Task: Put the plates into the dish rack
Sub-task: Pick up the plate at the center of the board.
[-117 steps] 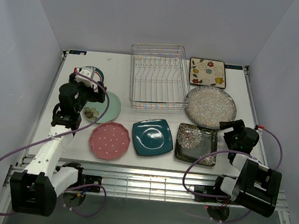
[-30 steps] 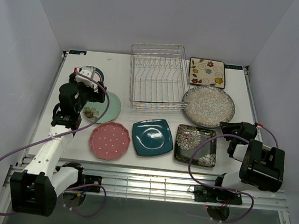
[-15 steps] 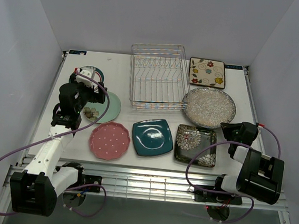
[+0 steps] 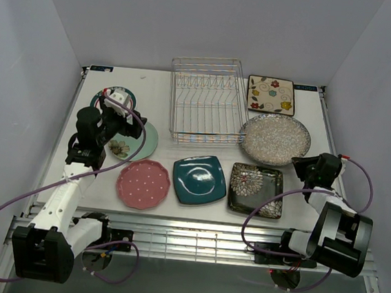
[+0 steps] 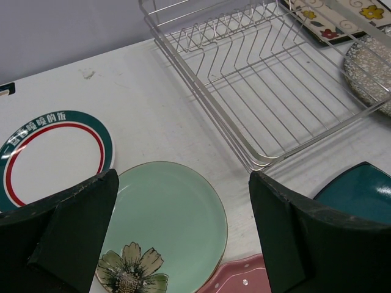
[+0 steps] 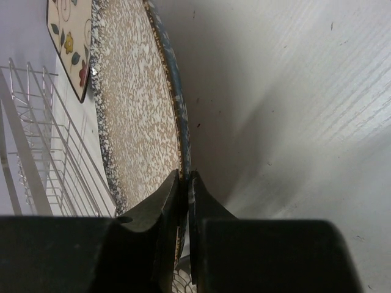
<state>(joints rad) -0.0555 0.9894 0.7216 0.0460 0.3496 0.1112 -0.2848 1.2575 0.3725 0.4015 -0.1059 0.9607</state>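
Note:
My right gripper [image 4: 303, 164] is shut on the near right rim of the speckled grey round plate [image 4: 274, 137]. In the right wrist view its two fingers pinch that rim [image 6: 185, 180], and a shadow lies under the plate [image 6: 134, 110]. The silver wire dish rack [image 4: 207, 99] stands at the back centre with nothing in it. My left gripper [image 4: 120, 114] hangs open over the mint floral plate [image 5: 165, 226], beside the white teal-rimmed plate [image 5: 55, 152]. Pink dotted [image 4: 143, 183], teal square [image 4: 200, 179] and black floral [image 4: 256, 190] plates lie in the front row. A cream floral plate [image 4: 271, 94] lies right of the rack.
White walls close in the table [image 4: 174, 151] on the left, back and right. The rack's near wire edge [image 5: 287, 152] runs just beyond the mint plate. A purple cable [image 4: 362, 183] loops off the right wrist near the table's right edge.
My right gripper has closed on the speckled plate's rim, and the plate has shifted slightly right. The left gripper tilted a little and stays open.

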